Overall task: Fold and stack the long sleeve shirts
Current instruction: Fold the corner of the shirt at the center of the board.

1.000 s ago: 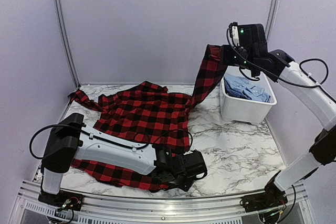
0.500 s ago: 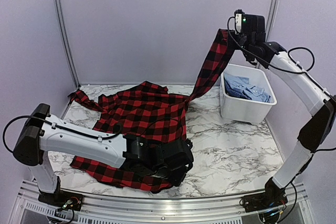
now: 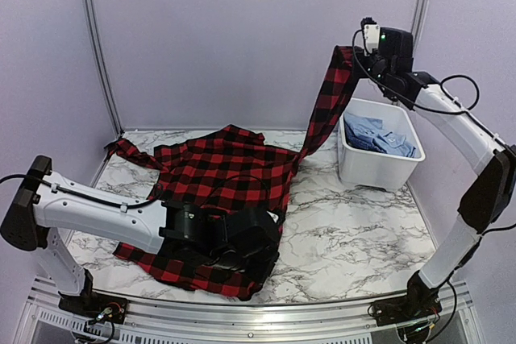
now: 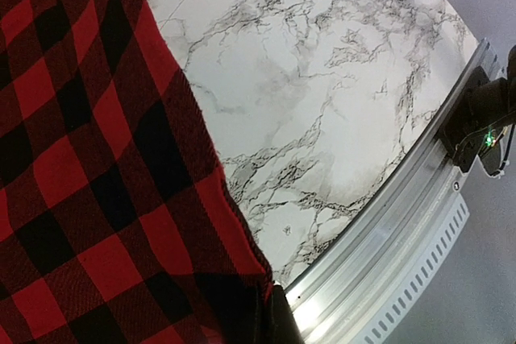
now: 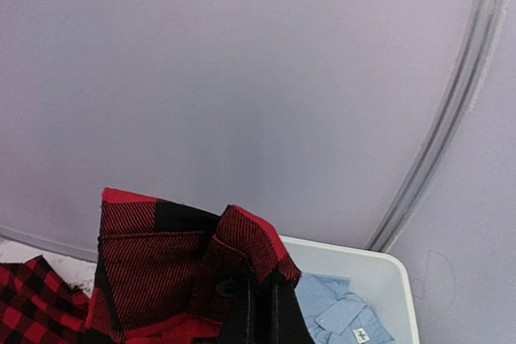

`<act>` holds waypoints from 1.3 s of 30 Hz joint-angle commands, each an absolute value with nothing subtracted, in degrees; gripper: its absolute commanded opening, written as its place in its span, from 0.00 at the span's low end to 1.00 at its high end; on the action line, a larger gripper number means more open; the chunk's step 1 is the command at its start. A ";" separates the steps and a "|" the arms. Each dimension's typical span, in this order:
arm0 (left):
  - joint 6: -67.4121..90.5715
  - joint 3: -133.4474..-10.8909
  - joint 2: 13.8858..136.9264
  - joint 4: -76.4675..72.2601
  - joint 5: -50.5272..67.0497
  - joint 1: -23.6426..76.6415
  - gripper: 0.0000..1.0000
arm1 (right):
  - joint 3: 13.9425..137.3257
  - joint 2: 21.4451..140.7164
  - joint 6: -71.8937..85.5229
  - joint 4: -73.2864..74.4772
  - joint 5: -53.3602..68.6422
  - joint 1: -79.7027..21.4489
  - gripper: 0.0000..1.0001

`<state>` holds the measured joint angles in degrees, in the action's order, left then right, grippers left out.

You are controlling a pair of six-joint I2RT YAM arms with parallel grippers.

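The fingers of the right gripper are pinched shut on a bunched end of the red-and-black checked flannel shirt, held high against the lilac back wall; from that grip a long band of the cloth, seemingly a sleeve, hangs down and to the left until it meets the rest of the garment. The body of the shirt lies spread and rumpled on the marble-patterned table, left of centre; its near hem lies close to the front edge. The left gripper sits low over that near hem; in the left wrist view only a sliver of one dark finger shows, with the cloth's edge running straight into it and the checks filling the frame close to the lens, so the fingers appear closed on the hem. Beyond the cloth that view shows bare marble and the slotted metal rail at the table's front. A white tub stands on the table at the far right, below the raised right gripper; folded light blue shirts lie inside it. One of them carries a small white label; its mark is too small to read. A green light glows on the right wrist.
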<state>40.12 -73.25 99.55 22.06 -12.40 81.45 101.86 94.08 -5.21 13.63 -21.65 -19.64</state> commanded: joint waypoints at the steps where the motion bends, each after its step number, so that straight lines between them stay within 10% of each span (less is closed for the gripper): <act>1: 43.55 -69.89 96.05 21.27 -12.16 80.07 0.00 | 97.22 91.95 -6.95 9.44 -9.99 -23.45 0.00; 39: 56.74 -48.96 83.10 21.14 -14.04 74.40 0.00 | 119.48 115.22 0.43 1.67 -2.68 -43.42 0.00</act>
